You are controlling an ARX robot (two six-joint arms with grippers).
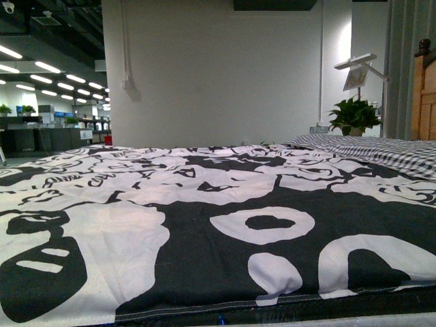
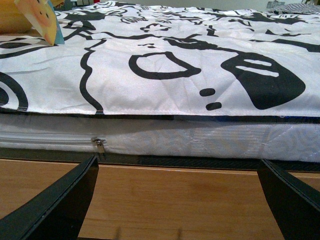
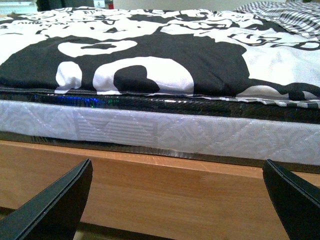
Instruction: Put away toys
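the left gripper point(image 2: 177, 167) hangs low in front of the bed's near edge, its two dark fingers point(image 2: 55, 205) spread wide with nothing between them. the right gripper point(image 3: 177, 167) sits the same way, fingers point(image 3: 50, 210) wide apart and empty. just beyond both runs the wooden bed frame point(image 3: 165, 190), then the quilted white mattress point(image 3: 150, 132), with a small zip pull point(image 2: 100, 144) on its side in the left wrist view. over the mattress lies a black-and-white patterned bedcover point(image 1: 204, 225), its hem reaching the near edge. farther in from that edge, on the cover, the left wrist view catches part of the orange-yellow plush toy point(image 2: 37, 17), cut off by the frame, a pale patch showing; how it lies cannot be told. toward the bed's far right corner lies grey checked bedding point(image 1: 381, 150), beside a wooden headboard point(image 1: 426, 95). behind stand a potted plant point(image 1: 354, 116), a white lamp point(image 1: 357, 65) and a white wall point(image 1: 218, 68); a lit office point(image 1: 48, 102) opens at far left.
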